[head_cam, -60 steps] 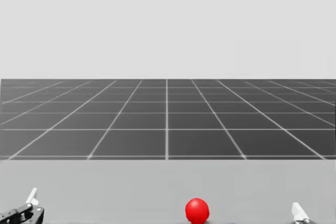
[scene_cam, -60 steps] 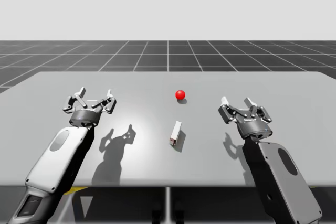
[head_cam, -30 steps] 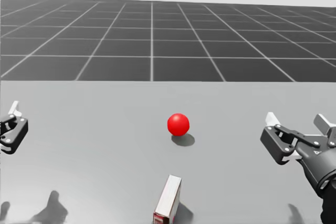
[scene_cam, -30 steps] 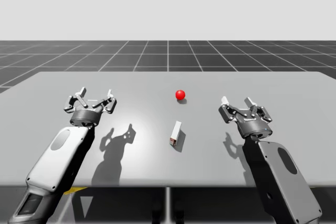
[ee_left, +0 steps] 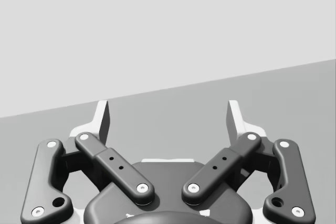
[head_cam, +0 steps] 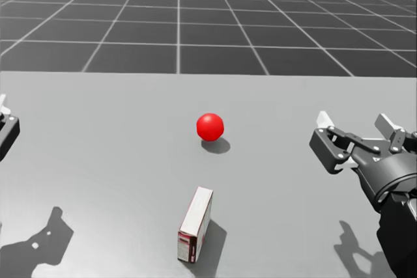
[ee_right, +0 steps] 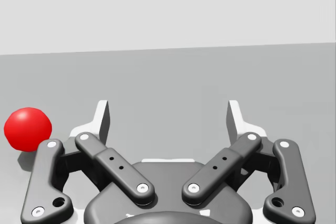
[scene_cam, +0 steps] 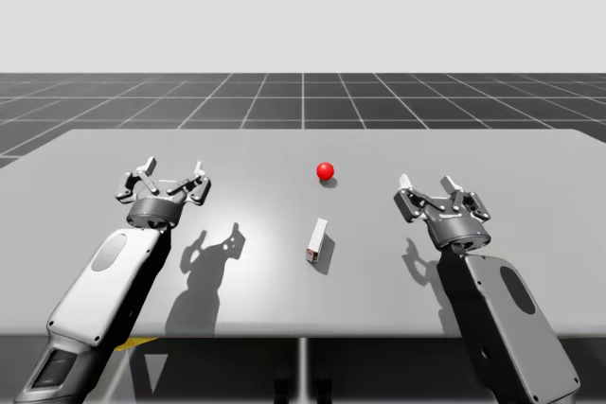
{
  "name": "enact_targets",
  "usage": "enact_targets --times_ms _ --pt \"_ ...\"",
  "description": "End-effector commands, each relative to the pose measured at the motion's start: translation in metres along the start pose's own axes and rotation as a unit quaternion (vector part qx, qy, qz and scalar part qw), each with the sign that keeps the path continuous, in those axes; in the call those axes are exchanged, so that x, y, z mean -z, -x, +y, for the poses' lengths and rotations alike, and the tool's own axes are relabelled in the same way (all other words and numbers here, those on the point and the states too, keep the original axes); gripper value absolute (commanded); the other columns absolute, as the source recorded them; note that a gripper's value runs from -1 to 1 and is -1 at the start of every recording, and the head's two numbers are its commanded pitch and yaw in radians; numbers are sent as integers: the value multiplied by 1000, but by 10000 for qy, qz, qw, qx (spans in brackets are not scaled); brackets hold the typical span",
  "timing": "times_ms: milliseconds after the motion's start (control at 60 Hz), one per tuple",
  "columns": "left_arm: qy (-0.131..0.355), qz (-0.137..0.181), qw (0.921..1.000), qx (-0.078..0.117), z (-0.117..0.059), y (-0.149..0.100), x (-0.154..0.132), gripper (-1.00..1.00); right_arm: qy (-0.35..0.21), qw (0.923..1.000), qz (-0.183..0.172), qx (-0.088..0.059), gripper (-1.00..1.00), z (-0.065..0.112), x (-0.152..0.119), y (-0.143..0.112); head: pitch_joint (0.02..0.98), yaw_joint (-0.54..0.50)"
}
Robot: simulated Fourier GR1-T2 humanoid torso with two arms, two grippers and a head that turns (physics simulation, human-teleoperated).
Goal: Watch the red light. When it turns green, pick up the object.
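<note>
Left gripper (scene_cam: 170, 173) hovers wide open and empty, box (scene_cam: 317, 239) lies mid-table (scene_cam: 530, 177) just before the red light (scene_cam: 325, 171), right gripper (scene_cam: 426, 182) likewise open, both seemingly waiting for green.

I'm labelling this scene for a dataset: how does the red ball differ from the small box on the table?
The red ball is round and one plain colour, while the box is oblong, pale on top with a dark red end. The red ball sits farther from me, and the box sits nearer. The box lies with its long side pointing roughly away from me, whereas the red ball has no such direction. Both rest on the grey table, apart from each other.
</note>
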Motion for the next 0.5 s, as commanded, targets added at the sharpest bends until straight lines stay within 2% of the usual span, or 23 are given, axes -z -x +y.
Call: enact_targets --times_ms 17,500 --pt "2 -1 10000 2 0 0 0 -1000 2 10000 1 -5 -1000 0 0 0 598 -99" --pt "2 -2 10000 2 0 0 0 -1000 8 10000 0 3 -1000 0 0 0 604 -101"
